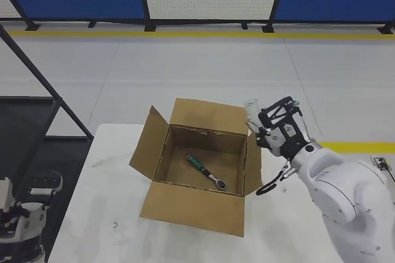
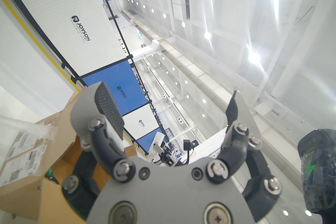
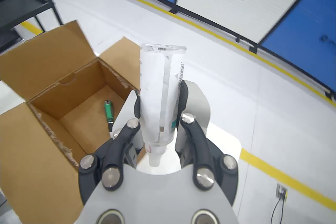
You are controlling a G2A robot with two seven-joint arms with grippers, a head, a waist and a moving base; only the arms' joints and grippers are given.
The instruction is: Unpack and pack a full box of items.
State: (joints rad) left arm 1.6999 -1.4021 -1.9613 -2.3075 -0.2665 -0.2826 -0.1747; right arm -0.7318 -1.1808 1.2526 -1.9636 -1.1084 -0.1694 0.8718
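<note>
Okay, right pincer (image 3: 160,99) is clamped on a white tube (image 3: 161,64), cap end toward the wrist, flat crimped end pointing away. In the top view the tube (image 1: 251,110) sits right of centre, just beside the far right corner of the open cardboard box (image 1: 191,197); can't tell whether it touches the flap. The box stands mid-frame on the white bench (image 1: 99,210), flaps out. A green-handled ratchet wrench (image 1: 206,172) lies diagonally on the box floor. In the right wrist view only the green grip of the wrench (image 3: 108,110) shows; its head is hidden behind a pincer finger.

Left pincer (image 2: 169,93) has its jaws wide apart, gripping nothing, aimed up at the ceiling lights. Labelled cardboard (image 2: 29,177) at lower left of that frame is cut off; can't tell if it's the same box. A dark blob with green flecks (image 2: 317,170) at the lower right edge is cut off too, unidentifiable.
</note>
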